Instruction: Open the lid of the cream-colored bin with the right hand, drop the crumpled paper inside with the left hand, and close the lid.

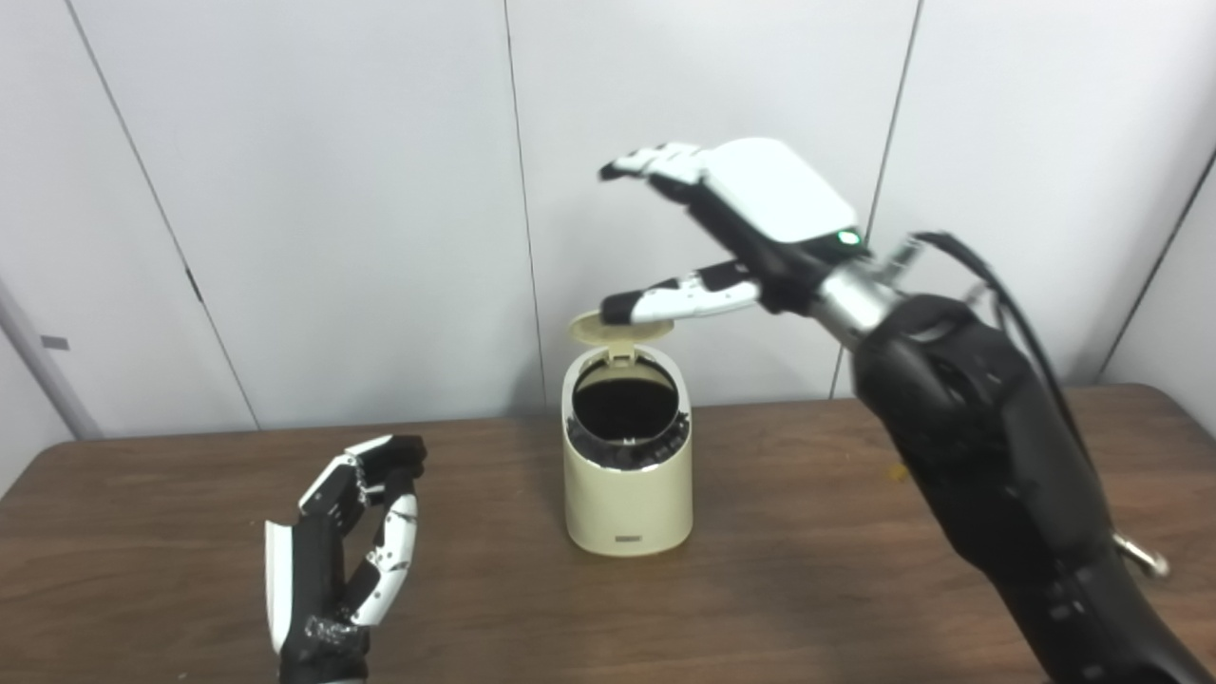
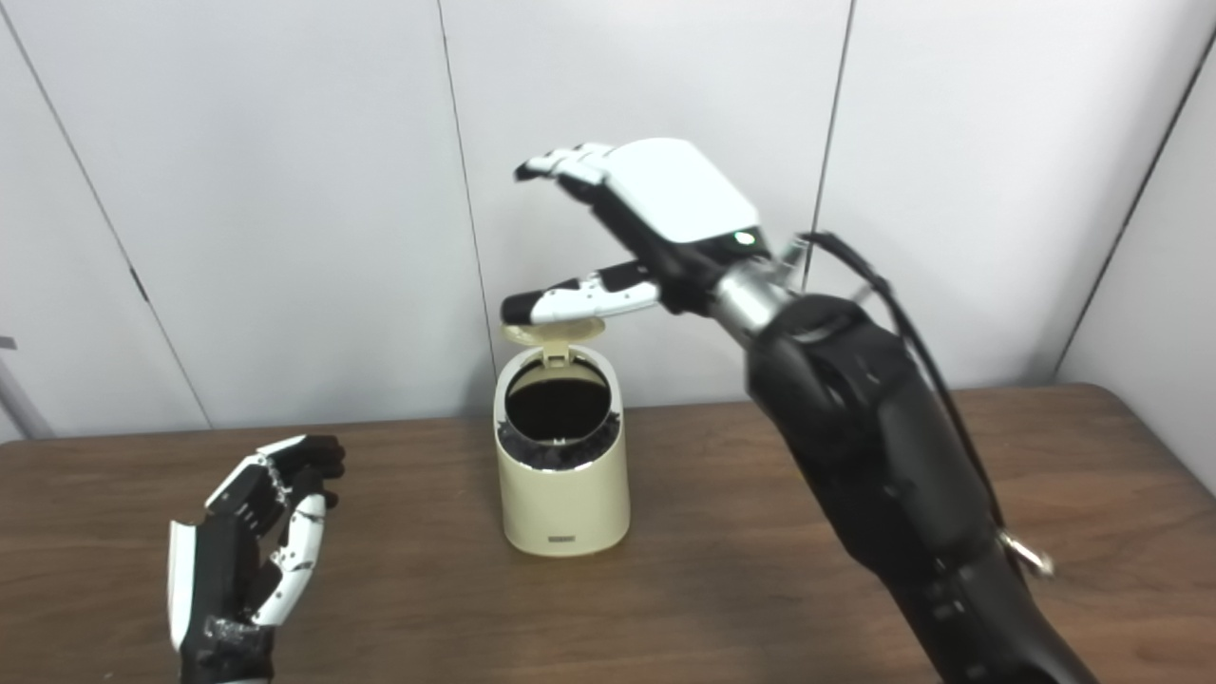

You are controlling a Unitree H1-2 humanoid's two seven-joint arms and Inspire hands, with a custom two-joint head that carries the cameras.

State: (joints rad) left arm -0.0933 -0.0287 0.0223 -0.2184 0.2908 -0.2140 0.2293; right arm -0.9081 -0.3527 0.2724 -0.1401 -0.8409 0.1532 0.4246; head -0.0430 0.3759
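Observation:
A cream-colored bin (image 1: 627, 484) stands upright in the middle of the brown table (image 1: 807, 570). Its round lid (image 1: 619, 329) is tipped up at the back on its hinge, and the dark inside (image 1: 625, 407) shows. My right hand (image 1: 731, 228) hovers above and in front of the bin, open, palm down, with the thumb (image 1: 665, 302) in front of the raised lid. My left hand (image 1: 347, 541) hovers at the front left, fingers loosely curled and apart, holding nothing. No crumpled paper shows in either view.
Grey wall panels (image 1: 332, 190) close off the back of the table. My right forearm (image 1: 988, 475) crosses the table's right side. A slanted grey pole (image 1: 38, 361) stands at the far left.

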